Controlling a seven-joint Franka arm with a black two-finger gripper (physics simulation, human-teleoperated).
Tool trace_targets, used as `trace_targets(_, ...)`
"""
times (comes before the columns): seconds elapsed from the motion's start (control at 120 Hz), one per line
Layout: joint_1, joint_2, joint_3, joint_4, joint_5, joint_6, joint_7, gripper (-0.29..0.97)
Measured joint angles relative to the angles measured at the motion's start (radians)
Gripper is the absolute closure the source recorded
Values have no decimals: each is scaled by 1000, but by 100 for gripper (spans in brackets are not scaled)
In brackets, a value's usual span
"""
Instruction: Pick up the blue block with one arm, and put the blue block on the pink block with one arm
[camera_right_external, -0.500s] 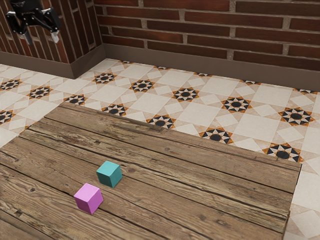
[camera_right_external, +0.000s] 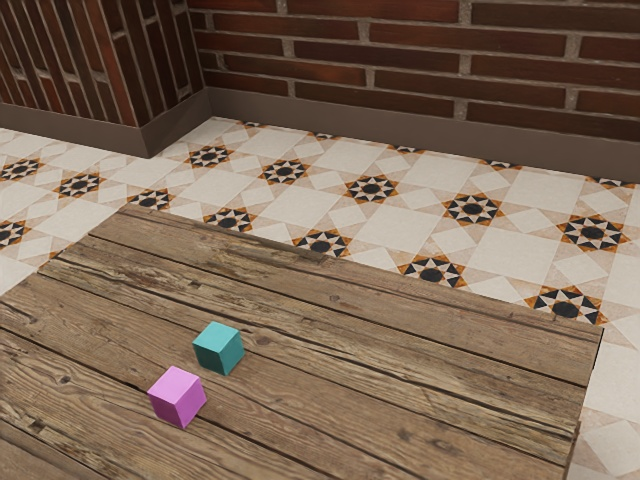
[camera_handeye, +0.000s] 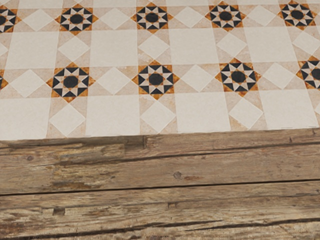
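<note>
Wood table (camera_right_external: 400, 360) is cut off at exterior view's left and lower edges, so its full extent can't be read. Far faces and undersides of both blocks are hidden.

Blue block (camera_right_external: 218, 348), more teal than blue, sits flat on the planks toward the exterior view's lower left. It's a cube, so no long axis. It's turned approx. in line with the plank grain w/ one vertical edge facing the camera; top face level.

Pink block (camera_right_external: 177, 396) lies near it but apart, closer to the camera and a bit to the exterior view's left, also flat and turned corner-on.

Claw: can't tell how far open or whether it has hold of anything.

Wrist view: weathered planks (camera_handeye: 160, 185) w/ the table's edge, patterned tile floor (camera_handeye: 115, 115) beyond.
</note>
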Motion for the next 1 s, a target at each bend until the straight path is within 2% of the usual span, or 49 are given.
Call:
trace_targets(0.158,-84,65,-6,-119,2,45,23,2)
trace_targets(0.183,-69,80,-29,-130,-2,51,28,2)
trace_targets(0.233,22,108,-136,-149,-14,61,35,2)
trace_targets(0.283,164,125,-280,-187,-19,70,38,2)
trace_targets(0.325,273,143,-355,-219,-21,86,36,2)
trace_targets(0.408,452,229,-404,-252,-9,128,27,2)
trace_targets(0.483,518,353,-413,-262,-14,186,19,2)
trace_targets(0.583,516,482,-422,-308,-31,316,9,2)
trace_targets(0.867,522,739,-445,-280,-81,508,-17,2)
trace_targets(0.933,527,727,-440,-370,-96,552,-21,2)
trace_targets(1.0,531,614,-438,-578,-105,620,-24,2)
